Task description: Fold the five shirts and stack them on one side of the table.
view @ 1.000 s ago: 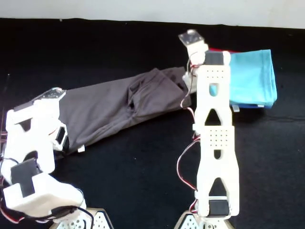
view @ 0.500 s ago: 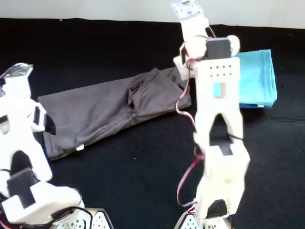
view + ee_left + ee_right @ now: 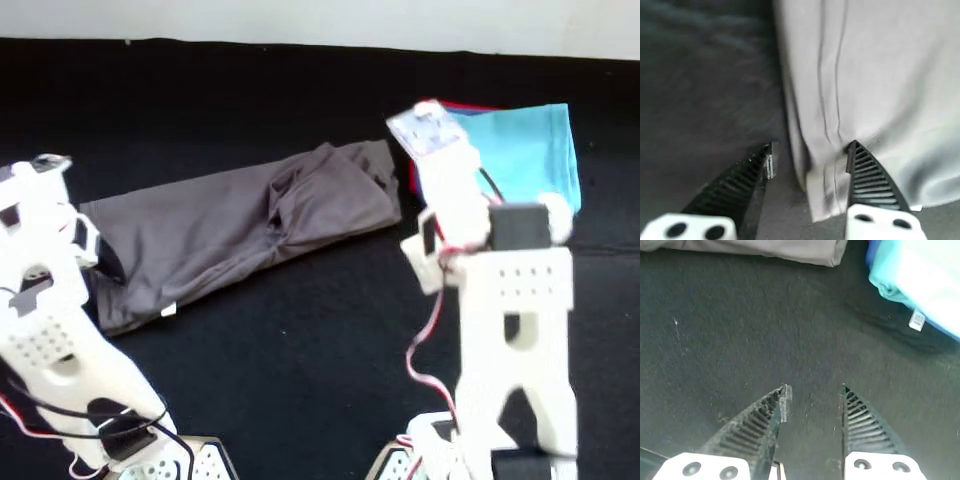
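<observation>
The grey shirt [image 3: 250, 225] is lying stretched out and partly folded on the black table cloth [image 3: 300, 360], running from the near left toward the far middle, with creases bunched near its centre. The left gripper [image 3: 809, 152] is being held at the shirt's left end with its fingers spread wide. One fingertip is sitting at the grey fabric beside a stitched hem, though contact cannot be told. The other is being held over bare black cloth just off the shirt's edge, and nothing is being gripped. A small white tag [image 3: 168, 312] is sticking out at the shirt's near edge by that end. The right gripper [image 3: 814, 390] is being held above bare cloth with its fingers moderately parted and empty, near the grey shirt's right end and the folded stack, touching neither. The turquoise shirt [image 3: 535, 155] is lying folded at the far right of the table, on top of a red garment [image 3: 455, 105] whose edge is showing along its far and left sides. A white label [image 3: 916, 320] is hanging at the turquoise fold
</observation>
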Motion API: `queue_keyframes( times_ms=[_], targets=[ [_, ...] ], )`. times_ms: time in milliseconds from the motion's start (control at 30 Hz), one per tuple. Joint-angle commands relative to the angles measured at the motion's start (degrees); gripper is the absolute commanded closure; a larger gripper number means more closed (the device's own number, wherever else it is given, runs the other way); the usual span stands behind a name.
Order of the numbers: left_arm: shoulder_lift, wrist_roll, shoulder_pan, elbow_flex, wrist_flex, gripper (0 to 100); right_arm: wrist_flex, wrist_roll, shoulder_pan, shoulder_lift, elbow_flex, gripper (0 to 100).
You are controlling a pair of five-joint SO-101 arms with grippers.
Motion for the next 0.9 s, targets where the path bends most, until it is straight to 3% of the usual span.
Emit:
queue_keyframes(
  times_ms=[0,100,233,367,500,867],
  targets=[
    [3.65,1.58,1.98,-4.26,1.76,77,0.31,0.26,2.33,-7.25,5.41,84.0],
    [7.25,1.58,2.24,-7.08,4.57,77,-1.01,0.09,3.12,-10.95,12.44,84.0],
    [11.38,1.41,2.07,-12.88,9.14,79,-10.15,0.00,7.08,-15.34,26.68,84.0],
    [16.22,1.14,1.89,-19.74,13.45,100,-22.73,0.09,12.79,-19.82,41.19,88.2],
    [20.53,1.05,-0.57,-27.30,16.79,99,-33.19,0.26,17.63,-24.84,53.41,99.5],
    [21.85,-11.87,-14.99,-43.21,19.08,99,-48.57,0.00,26.15,-33.45,76.70,98.5]
  ],
)
